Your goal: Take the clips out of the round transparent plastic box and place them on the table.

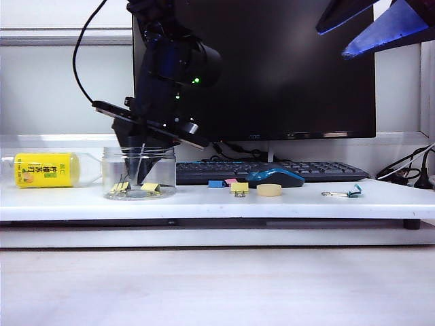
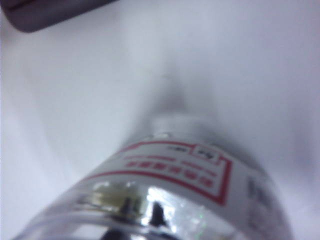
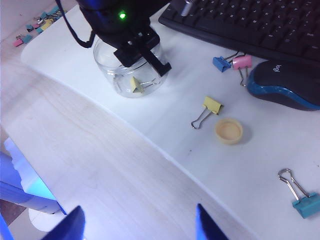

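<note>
I see the round transparent plastic box (image 1: 138, 174) standing upright on the long white table (image 1: 204, 201), near its left end. Inside it, at least two small pale-yellow binder clips with silver wire handles (image 1: 151, 188) lie on the bottom. One more pale-yellow clip (image 3: 212, 105) already lies on the table, outside the box and well apart from it.

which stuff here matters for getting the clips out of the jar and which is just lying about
Belongs to the job:
- round transparent plastic box
- yellow clips in the box
- yellow clip on the table
- table
- left end effector, down in the box

Just lying about:
- blue clip
- pink clip
- teal clip
- cream disc
- mouse
- keyboard
- yellow-label bottle
</note>
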Robot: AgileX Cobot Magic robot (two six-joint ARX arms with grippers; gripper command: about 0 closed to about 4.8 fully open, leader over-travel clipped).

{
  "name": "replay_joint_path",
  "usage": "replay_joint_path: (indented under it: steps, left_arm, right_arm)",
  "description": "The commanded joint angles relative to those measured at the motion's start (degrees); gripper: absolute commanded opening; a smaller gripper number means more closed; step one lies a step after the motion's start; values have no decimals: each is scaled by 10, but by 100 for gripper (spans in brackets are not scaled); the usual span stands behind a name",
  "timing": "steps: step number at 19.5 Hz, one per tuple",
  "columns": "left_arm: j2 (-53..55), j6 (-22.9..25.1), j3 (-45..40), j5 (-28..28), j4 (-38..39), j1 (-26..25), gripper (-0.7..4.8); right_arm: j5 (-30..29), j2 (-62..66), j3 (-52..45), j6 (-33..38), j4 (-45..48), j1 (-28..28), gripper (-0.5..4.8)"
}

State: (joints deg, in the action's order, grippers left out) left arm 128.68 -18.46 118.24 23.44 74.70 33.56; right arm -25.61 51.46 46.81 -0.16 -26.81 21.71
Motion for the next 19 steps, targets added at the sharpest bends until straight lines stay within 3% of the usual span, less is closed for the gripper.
replay_joint_path:
  steps: [1, 3, 6, 16, 19]
  left_arm:
    - [15, 52, -7, 6, -19, 5, 52]
    - [15, 110, -7, 8, 0, 10, 53]
    - [15, 151, -7, 31, 32, 13, 59]
    - [15, 156, -7, 78, 44, 16, 62]
    - [15, 125, -7, 78, 43, 16, 63]
  right_arm:
    - [0, 0, 3, -4, 10, 0, 284]
    - [0, 0, 3, -4, 10, 0, 284]
    - [0, 0, 3, -4, 10, 0, 284]
    - [0, 0, 3, -4, 11, 0, 284]
    - [0, 0, 3, -4, 11, 0, 284]
